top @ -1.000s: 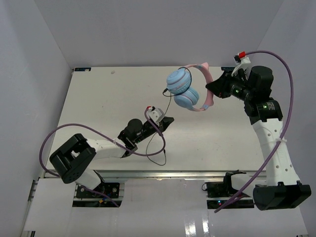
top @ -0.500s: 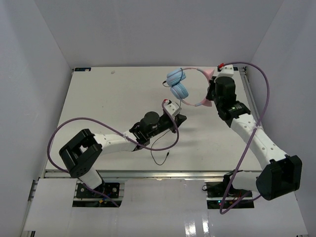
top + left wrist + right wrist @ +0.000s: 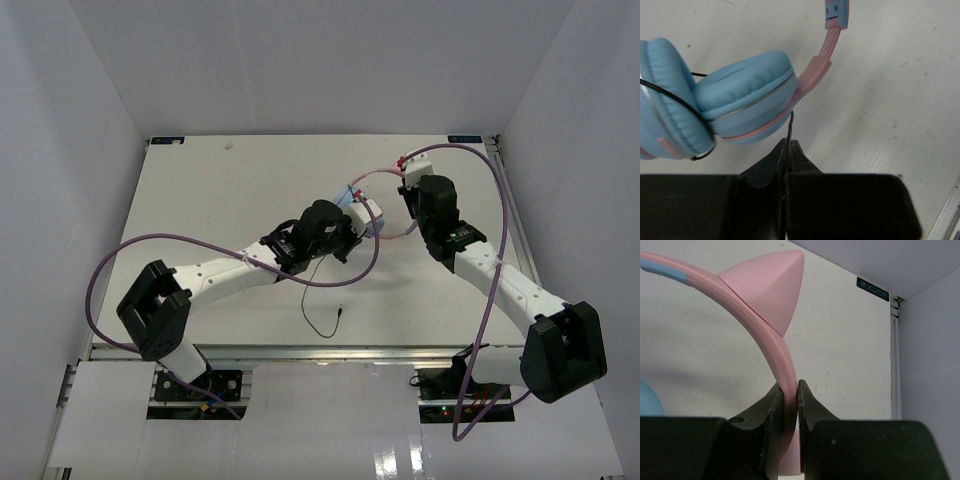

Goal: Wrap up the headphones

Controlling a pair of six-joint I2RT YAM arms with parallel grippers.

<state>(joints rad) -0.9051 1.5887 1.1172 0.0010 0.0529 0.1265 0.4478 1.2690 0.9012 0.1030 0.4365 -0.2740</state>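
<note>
1. Seen from above, the headphones [image 3: 365,213] are a little to the right of the middle of the white table [image 3: 220,190], with both arms reaching in to meet at them.
2. The right gripper [image 3: 788,390] is at about 3 o'clock from the headphones. Its two black fingers are clamped tight on the pink headband [image 3: 782,357], one on each side of the thin band.
3. In the right wrist view, the headband arches up and away to 11 o'clock from the grip. A pointed pink ear [image 3: 767,287] sticks out from the band just above the fingers.
4. The left gripper [image 3: 788,146] is at about 7 o'clock from the headphones. Its fingers are almost together, and the thin black cord [image 3: 790,122] runs down between their tips, so it is pinching the cord.
5. In the left wrist view, the two light blue earcups [image 3: 745,97] are folded side by side, just above the fingertips at 11 o'clock. A loop of cord crosses the cup on the left, and the headband rises to 1 o'clock.
6. From above, the loose end of the cord lies on the table at 6 o'clock from the earcups, near the front edge.
</note>
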